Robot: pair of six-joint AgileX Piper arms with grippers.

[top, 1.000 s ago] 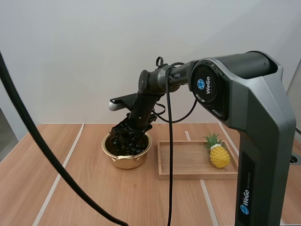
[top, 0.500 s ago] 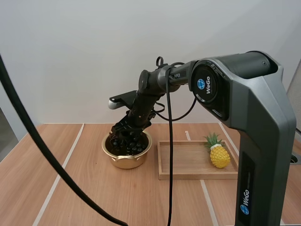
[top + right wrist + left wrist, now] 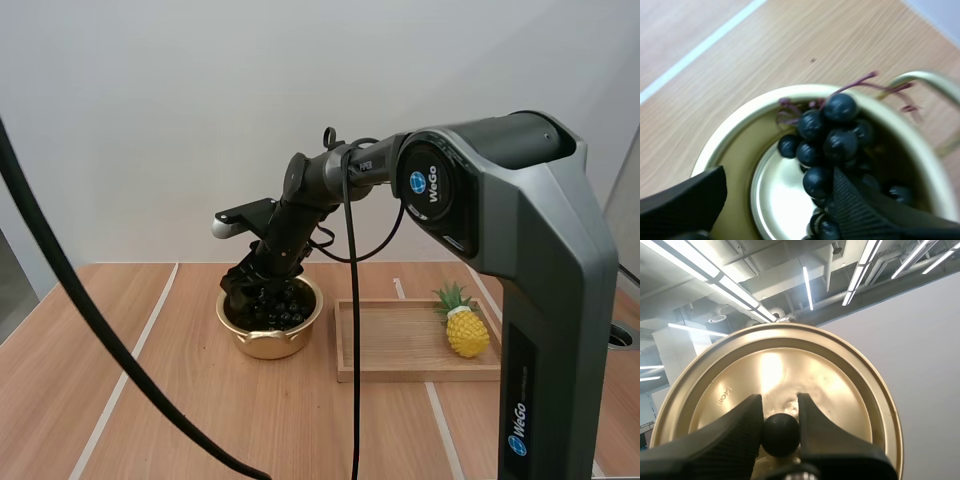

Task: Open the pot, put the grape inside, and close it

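A gold pot (image 3: 262,342) stands without its lid on the wooden table, and a bunch of dark grapes (image 3: 276,308) lies inside it. My right gripper (image 3: 246,282) hovers over the pot's left rim. In the right wrist view its fingers stand wide apart above the pot (image 3: 740,125), with the grapes (image 3: 832,135) resting in the pot against one finger (image 3: 860,210). My left gripper (image 3: 780,405) is shut on the black knob (image 3: 781,435) of the gold lid (image 3: 790,365), which it holds up in the air.
A wooden tray (image 3: 400,348) lies right of the pot, with a yellow toy pineapple (image 3: 467,330) at its right end. Bare table spreads to the left of the pot and in front of it.
My right gripper has swung a little to the left over the pot. The grapes stay in the pot.
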